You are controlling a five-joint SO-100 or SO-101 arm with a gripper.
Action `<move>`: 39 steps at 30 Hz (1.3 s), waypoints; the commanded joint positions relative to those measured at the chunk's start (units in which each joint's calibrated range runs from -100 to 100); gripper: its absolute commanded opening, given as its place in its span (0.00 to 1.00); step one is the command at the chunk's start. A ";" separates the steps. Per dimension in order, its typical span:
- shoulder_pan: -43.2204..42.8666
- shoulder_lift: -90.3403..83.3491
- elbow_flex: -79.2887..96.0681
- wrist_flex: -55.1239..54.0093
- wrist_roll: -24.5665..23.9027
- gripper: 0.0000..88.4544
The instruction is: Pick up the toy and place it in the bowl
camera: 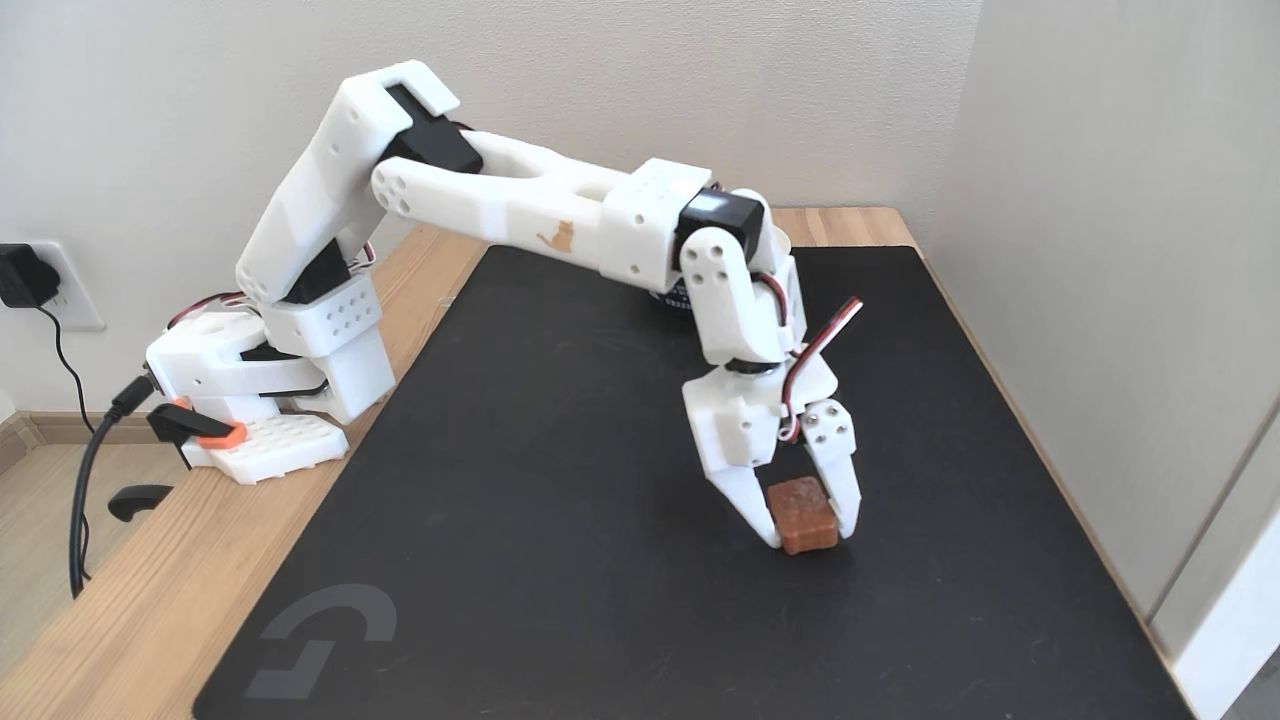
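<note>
You are bracketing the small reddish-brown rectangular toy block (803, 516) at about four o'clock on the black mat (560, 480); the white two-finger gripper (812, 538) is closing narrowly around it, fingers touching its sides. Lifting and bowl placement are remaining.

Beneath my jaws lies a black mat (560, 480) on a wooden table (130, 590); far behind, a wall plug (22, 275).

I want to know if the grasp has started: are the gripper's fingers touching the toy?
Touching. In the fixed view the gripper straddles the toy on the black mat, and both fingertips sit against its sides with no visible gap.
</note>
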 commanded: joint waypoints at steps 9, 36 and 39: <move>-1.59 -1.23 -2.35 -5.52 -3.57 0.05; -40.74 -50.67 40.82 -19.49 -19.28 0.02; -45.09 -55.17 55.60 -27.53 -21.21 0.02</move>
